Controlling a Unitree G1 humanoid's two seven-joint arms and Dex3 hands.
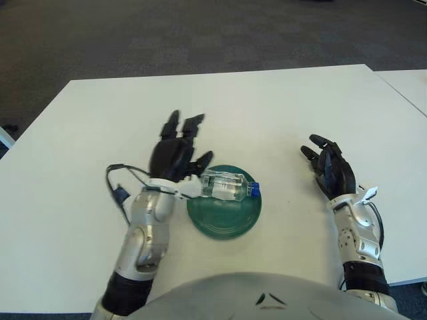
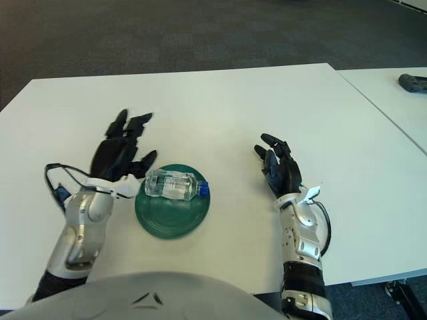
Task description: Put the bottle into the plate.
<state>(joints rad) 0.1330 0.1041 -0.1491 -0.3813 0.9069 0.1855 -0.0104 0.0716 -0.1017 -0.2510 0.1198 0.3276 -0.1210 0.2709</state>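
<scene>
A clear plastic bottle (image 1: 227, 186) with a blue cap lies on its side on the round green plate (image 1: 223, 217), its cap pointing right. My left hand (image 1: 177, 148) is just left of the plate, fingers spread and holding nothing, its thumb close to the bottle's base. My right hand (image 1: 328, 167) shows to the right of the plate with relaxed, empty fingers. In the right eye view the bottle (image 2: 175, 185) lies across the far half of the plate (image 2: 172, 212).
The white table (image 1: 100, 120) spreads wide on all sides. A second white table (image 2: 393, 100) stands at the right, with a dark object (image 2: 413, 82) on it. Dark carpet lies beyond the far edge.
</scene>
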